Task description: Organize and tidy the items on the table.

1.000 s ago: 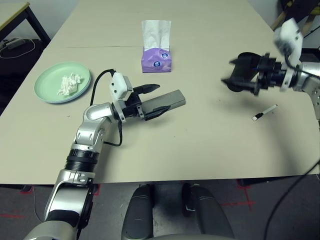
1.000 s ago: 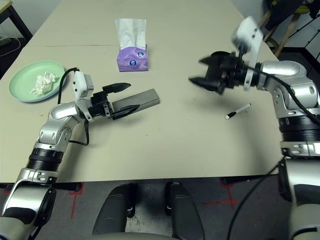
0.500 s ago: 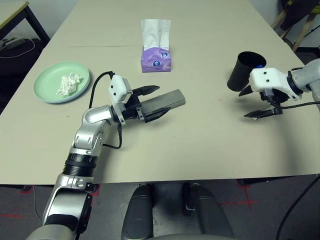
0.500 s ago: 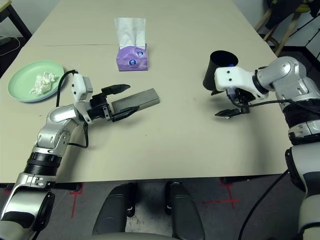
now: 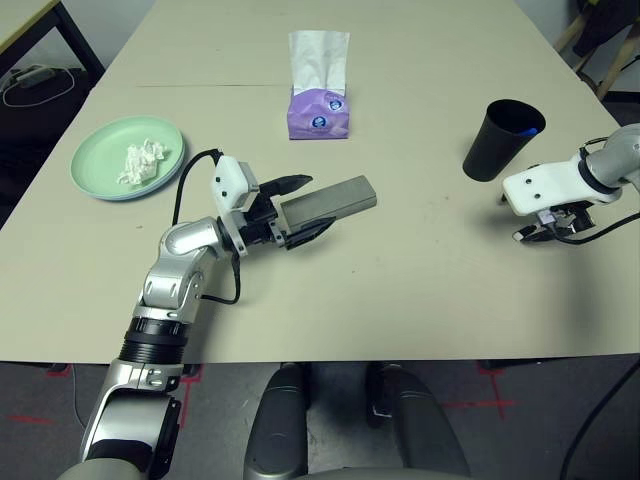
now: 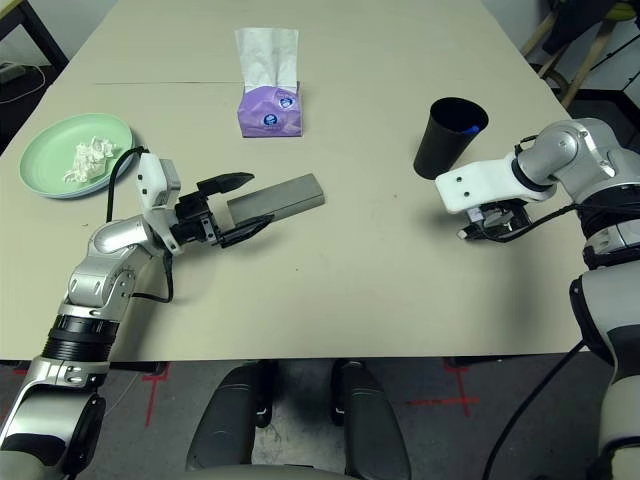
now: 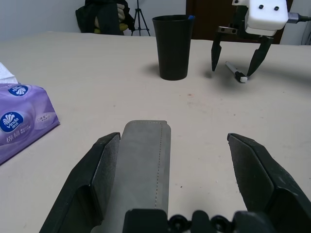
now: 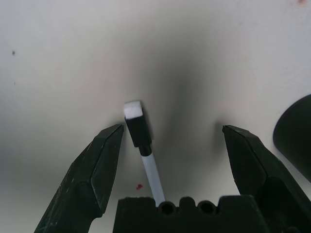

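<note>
The grey glasses case (image 5: pixel 327 200) is lying mid-frame on the beige worktop (image 5: pixel 400 290), inside the open left gripper (image 5: pixel 300 208). At right, the open right gripper (image 7: pixel 238 60) is straddling a marker (image 8: pixel 144 150) beside the black cup (image 5: pixel 500 139).

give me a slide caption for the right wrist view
Open right gripper poised over a black-and-white marker lying on the beige table.
</note>
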`<action>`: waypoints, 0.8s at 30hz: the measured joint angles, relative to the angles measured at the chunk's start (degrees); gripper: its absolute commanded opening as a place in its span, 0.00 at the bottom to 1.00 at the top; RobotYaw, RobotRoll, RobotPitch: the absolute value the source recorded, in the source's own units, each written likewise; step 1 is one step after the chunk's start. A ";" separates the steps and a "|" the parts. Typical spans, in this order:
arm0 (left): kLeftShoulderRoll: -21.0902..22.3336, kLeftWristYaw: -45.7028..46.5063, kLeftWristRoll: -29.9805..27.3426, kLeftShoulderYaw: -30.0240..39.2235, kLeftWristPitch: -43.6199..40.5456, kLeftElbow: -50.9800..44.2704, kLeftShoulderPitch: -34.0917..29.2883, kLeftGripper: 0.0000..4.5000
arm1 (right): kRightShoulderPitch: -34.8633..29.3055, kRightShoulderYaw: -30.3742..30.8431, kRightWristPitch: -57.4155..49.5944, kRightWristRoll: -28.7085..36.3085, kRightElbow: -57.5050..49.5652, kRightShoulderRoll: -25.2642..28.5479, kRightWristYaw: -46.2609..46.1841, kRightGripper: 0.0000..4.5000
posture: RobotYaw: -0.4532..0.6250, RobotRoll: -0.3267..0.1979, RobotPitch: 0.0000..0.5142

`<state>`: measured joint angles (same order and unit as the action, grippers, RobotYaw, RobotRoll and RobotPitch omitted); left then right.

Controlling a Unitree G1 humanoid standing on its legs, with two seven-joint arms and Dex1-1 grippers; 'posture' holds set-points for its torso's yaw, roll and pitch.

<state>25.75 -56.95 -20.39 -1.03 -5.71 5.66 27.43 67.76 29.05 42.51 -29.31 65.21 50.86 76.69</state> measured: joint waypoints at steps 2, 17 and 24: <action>0.00 0.27 0.00 0.00 -0.05 0.00 0.00 1.00 | 0.74 0.37 1.74 -1.04 0.75 0.00 0.04 1.00 | 0.57 0.62 0.45; 0.00 0.98 0.00 0.04 -0.08 -0.01 -0.01 1.00 | 0.82 0.69 8.14 -3.10 3.23 -0.38 1.78 1.00 | 0.58 0.62 0.45; 0.14 0.99 0.00 0.07 -0.09 -0.02 -0.01 1.00 | 0.58 0.81 8.92 -3.20 3.75 -1.47 2.06 0.54 | 0.58 0.62 0.44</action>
<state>25.89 -55.96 -20.39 -0.97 -5.80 5.64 27.43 68.34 29.86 51.43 -32.51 68.96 49.39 78.74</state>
